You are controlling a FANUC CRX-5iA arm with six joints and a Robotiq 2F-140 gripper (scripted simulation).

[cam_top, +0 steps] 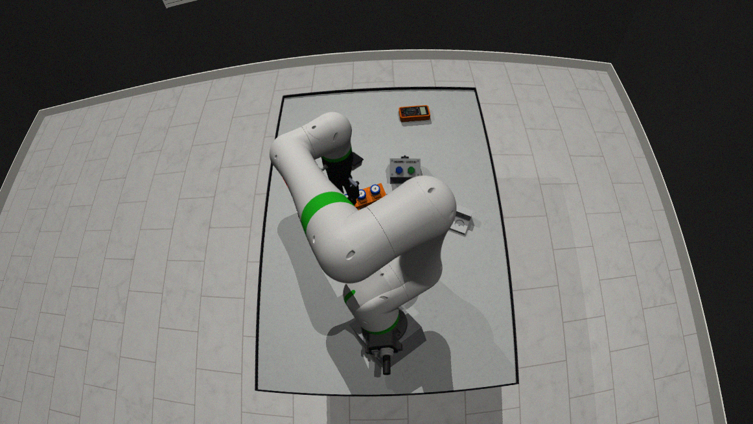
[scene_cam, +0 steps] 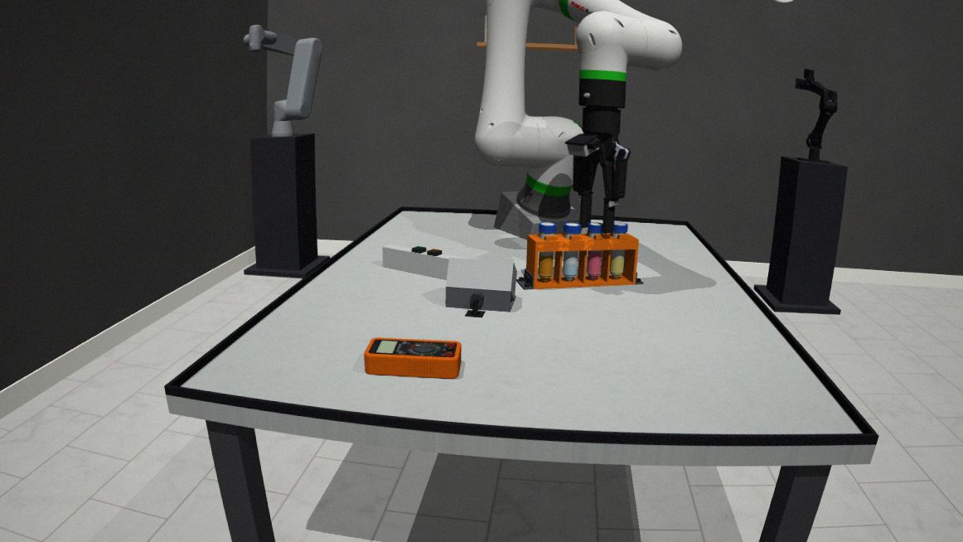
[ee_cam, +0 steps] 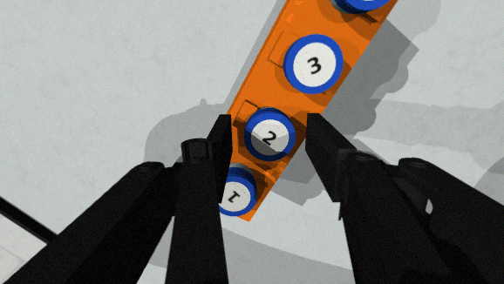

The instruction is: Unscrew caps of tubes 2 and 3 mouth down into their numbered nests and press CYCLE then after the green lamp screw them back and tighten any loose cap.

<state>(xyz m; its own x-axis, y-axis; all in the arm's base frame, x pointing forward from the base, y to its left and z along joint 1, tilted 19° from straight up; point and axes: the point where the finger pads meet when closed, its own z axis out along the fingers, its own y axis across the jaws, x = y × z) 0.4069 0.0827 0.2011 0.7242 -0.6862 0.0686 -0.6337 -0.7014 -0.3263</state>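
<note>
Top view: the white arm (cam_top: 369, 231) folds over the middle of the worktop (cam_top: 295, 316), and its wrist hangs over the left end of the orange rack (cam_top: 380, 196). Only two blue caps show past the forearm; the black gripper (cam_top: 352, 190) stands just left of them. The key box (cam_top: 404, 169) with its blue key (cam_top: 398, 170) and green key (cam_top: 411, 170) lies just beyond the rack. One corner of the cap tray (cam_top: 463, 223) peeps out at the right of the elbow. An orange meter (cam_top: 414, 113) lies well apart near the far edge.

Exterior view: the rack (scene_cam: 583, 244) holds four tubes, all with their blue caps on. The gripper (scene_cam: 598, 219) points straight down, with one finger (scene_cam: 584, 201) on each side of cap 2 (scene_cam: 593, 229), second from the right here. The key box (scene_cam: 479, 283) stands just left of the rack, the cap tray (scene_cam: 411, 259) behind it, and the meter (scene_cam: 412, 356) near the front edge.

Wrist view: cap 2 (ee_cam: 269, 134) sits on its tube between the two black fingers. Rack shows in a gap on each side of it, so the gripper is released and grasps nothing. Cap 1 (ee_cam: 235, 195) is partly hidden behind the left-hand finger. Cap 3 (ee_cam: 313, 64) stands free farther along the rack (ee_cam: 262, 87), and the rim of cap 4 (ee_cam: 362, 4) shows at the top edge
</note>
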